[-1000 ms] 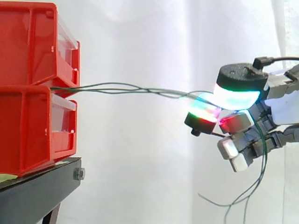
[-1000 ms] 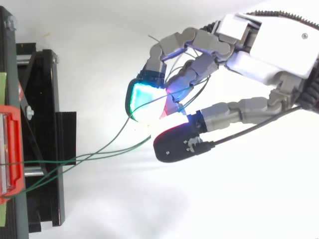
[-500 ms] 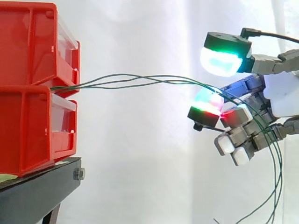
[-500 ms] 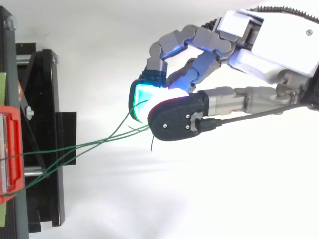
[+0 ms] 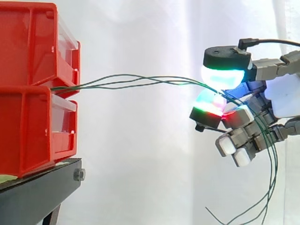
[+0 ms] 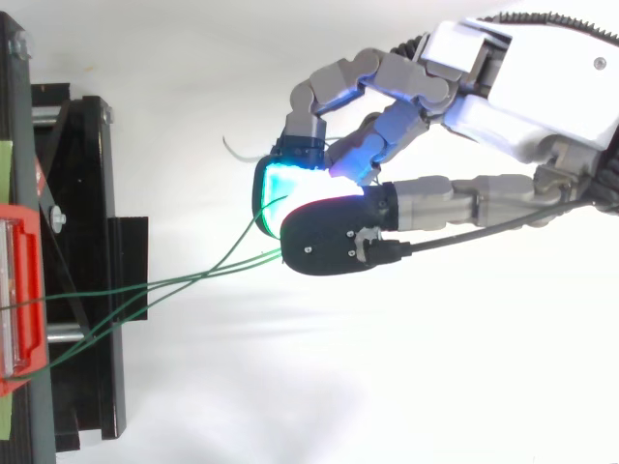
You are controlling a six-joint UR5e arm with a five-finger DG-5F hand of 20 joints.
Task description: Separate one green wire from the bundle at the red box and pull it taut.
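Note:
Three thin green wires (image 5: 140,80) come out between the two stacked red bins (image 5: 28,70) and run right, slightly arched, to my hand (image 5: 281,101). They pass between the cyan-green thumb pad (image 5: 224,76) above and a green-red fingertip (image 5: 208,107) below, which nearly meet around them. Past the hand the wires' loose ends (image 5: 269,183) hang down. From above, the wires (image 6: 193,282) fan out from the red bin (image 6: 24,280) toward the curled hand (image 6: 522,87), whose thumb (image 6: 334,242) lies over them.
The bins sit on a black stand (image 5: 37,192), whose frame (image 6: 77,193) lies along the left edge in the top view. A white curtain hangs behind, and a white surface lies under the hand.
The thumb first rose, then came down onto the wires toward the fingertip. The wires now arch higher than a second ago, and their hanging ends have swung.

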